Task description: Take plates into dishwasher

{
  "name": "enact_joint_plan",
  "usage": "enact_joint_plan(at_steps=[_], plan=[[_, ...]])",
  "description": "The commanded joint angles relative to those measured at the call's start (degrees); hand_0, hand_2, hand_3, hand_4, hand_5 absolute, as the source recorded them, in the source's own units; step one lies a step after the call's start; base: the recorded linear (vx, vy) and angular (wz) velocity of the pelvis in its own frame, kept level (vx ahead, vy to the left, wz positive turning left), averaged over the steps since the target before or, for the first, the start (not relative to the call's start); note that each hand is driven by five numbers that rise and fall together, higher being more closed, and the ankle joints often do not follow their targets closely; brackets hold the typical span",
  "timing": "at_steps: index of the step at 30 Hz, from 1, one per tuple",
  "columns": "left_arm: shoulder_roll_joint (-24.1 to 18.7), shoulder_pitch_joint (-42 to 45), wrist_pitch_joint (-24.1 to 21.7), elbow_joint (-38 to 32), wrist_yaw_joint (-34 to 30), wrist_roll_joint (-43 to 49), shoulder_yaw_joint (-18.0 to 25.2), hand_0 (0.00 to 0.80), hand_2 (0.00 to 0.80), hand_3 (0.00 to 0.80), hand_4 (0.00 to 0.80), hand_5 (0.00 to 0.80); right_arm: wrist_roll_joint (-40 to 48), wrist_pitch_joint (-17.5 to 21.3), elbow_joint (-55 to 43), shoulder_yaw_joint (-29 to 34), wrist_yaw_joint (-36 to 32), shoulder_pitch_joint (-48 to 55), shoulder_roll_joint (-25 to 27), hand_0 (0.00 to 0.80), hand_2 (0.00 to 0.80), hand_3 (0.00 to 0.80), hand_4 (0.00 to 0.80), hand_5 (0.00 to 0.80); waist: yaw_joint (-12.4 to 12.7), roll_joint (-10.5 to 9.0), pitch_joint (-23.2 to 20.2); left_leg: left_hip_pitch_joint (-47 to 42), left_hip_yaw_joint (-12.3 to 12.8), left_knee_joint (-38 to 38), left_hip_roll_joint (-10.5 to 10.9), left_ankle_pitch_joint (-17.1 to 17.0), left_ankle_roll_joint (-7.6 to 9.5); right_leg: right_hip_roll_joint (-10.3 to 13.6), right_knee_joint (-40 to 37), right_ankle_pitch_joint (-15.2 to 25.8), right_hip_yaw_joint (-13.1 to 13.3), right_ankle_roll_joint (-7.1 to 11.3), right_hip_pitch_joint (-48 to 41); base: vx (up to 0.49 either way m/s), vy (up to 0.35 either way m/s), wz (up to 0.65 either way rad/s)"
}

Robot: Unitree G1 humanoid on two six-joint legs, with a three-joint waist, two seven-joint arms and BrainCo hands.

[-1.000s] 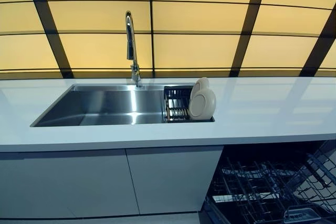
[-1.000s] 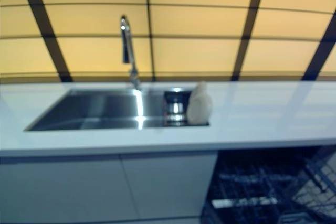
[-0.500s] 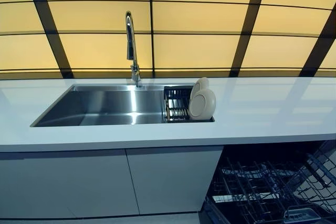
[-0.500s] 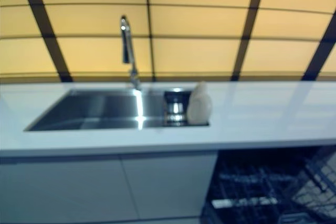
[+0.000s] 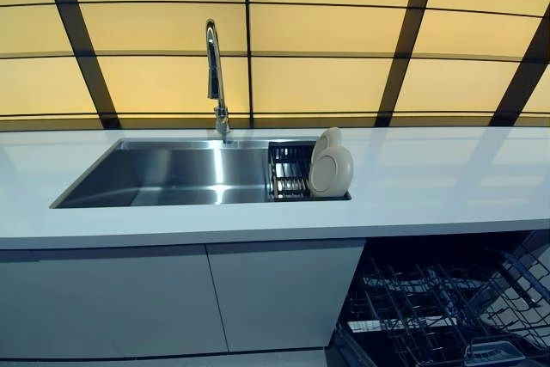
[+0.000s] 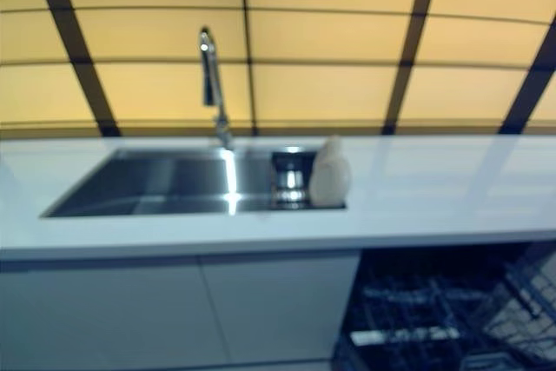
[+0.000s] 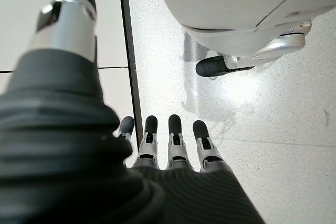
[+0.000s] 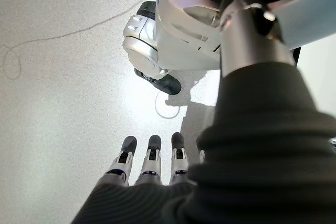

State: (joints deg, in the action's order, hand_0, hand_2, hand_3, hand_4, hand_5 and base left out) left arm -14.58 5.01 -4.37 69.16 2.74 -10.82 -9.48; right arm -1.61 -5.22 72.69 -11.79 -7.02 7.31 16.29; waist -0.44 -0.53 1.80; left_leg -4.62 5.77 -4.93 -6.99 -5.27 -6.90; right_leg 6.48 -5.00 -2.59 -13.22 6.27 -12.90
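we're looking at the plates point(image 5: 332, 168) standing on edge in the dark rack point(image 5: 289, 171) at the right end of the sink point(image 5: 163, 174), faces turned roughly toward us, long axis upright. the open dishwasher point(image 5: 438, 302) sits below the surface point(image 5: 430, 182), to the right of the plates, its wire rack bare of plates. both hands hang low toward the floor: our left hand point(image 7: 173, 140) and right hand point(image 8: 149, 163) show straight, relaxed fingers holding nothing. so the plates lie well above and ahead of both, and since they sit right of centre, we judge the right hand the nearer one. against half a second ago, nothing has shifted: plates, rack and view all match.
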Motion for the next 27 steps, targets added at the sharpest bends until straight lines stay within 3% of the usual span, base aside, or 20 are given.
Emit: enact_joint_plan(at_steps=[1, 12, 21, 27], plan=[[0.15, -5.68, -1.29, 3.18, 0.75, 0.14, 1.95, 0.000, 0.000, 0.000, 0.000, 0.000, -0.94, 0.74, 3.25, 1.11, 0.22, -5.23, -1.59, 0.000, 0.000, 0.000, 0.000, 0.000, 2.26, -0.80, 1.64, -3.66, 0.02, 0.05, 1.06, 2.47, 2.93, 0.84, 2.24, 4.91, -0.08, -0.50, 3.67, 0.000, 0.000, 0.00], [0.04, -5.71, -1.47, 3.18, 2.22, 2.02, 1.52, 0.000, 0.000, 0.000, 0.000, 0.000, -0.17, -0.22, 2.95, 1.09, -0.23, -5.18, -1.67, 0.000, 0.000, 0.000, 0.000, 0.000, 2.05, -0.94, 1.92, -3.60, 0.28, 0.17, 1.20, 2.53, 3.03, 1.02, 2.43, 5.10, 0.05, -0.38, 3.98, 0.000, 0.000, 0.00], [-0.09, -5.86, -1.34, 3.32, 3.55, 3.37, 1.10, 0.000, 0.000, 0.000, 0.000, 0.000, 3.28, -4.65, 3.88, 2.07, -0.11, -4.21, -2.19, 0.000, 0.000, 0.000, 0.000, 0.000, 1.20, -0.71, 2.30, -3.63, 0.89, 0.31, 1.47, 2.80, 3.18, 1.26, 2.23, 5.46, 0.73, -0.12, 4.40, 0.000, 0.000, 0.00], [-0.25, -5.73, -2.31, 3.32, 3.72, 3.82, 1.17, 0.000, 0.000, 0.000, 0.000, 0.000, 6.90, -7.86, 5.65, 5.52, 3.42, -2.27, -1.96, 0.000, 0.000, 0.000, 0.000, 0.000, -0.22, -0.56, 2.96, -3.68, 2.09, 0.32, 1.70, 3.09, 3.32, 1.61, 2.11, 6.17, 1.85, 0.51, 5.21, -0.015, 0.030, -0.10]])
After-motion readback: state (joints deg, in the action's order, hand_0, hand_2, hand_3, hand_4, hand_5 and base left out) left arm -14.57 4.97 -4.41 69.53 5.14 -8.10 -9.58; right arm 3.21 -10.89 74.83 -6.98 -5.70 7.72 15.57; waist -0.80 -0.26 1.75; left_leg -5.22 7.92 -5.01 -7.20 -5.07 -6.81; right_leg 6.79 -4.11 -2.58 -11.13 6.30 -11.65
